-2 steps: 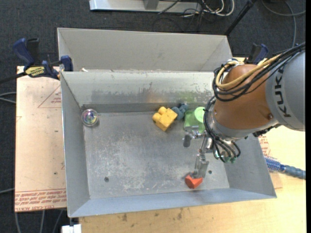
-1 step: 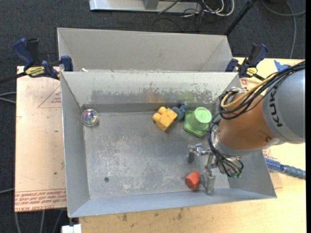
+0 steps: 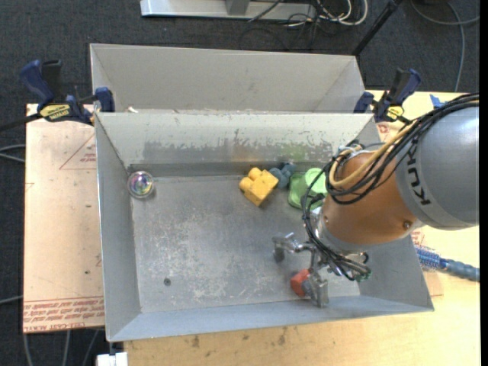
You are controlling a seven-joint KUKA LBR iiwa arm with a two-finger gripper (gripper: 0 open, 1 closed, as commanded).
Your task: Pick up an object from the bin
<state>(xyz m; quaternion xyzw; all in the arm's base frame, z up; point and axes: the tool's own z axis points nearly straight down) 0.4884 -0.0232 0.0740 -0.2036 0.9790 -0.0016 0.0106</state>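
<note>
Hand [image 3: 303, 269] spread, low right of frame, w/ small red thing [image 3: 298, 282] on bin [image 3: 191, 265] floor just beside its lower finger. Yellow block [image 3: 258, 185] & green thing [image 3: 303, 186] lie further up.

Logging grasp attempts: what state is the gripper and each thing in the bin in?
Two-finger gripper: open, low at front right.
Small red lump: lying beside one finger, ungripped.
Yellow plastic block: resting at the rear.
Shiny round ball: resting rear left.
Green rounded thing: partly behind the arm.
</note>
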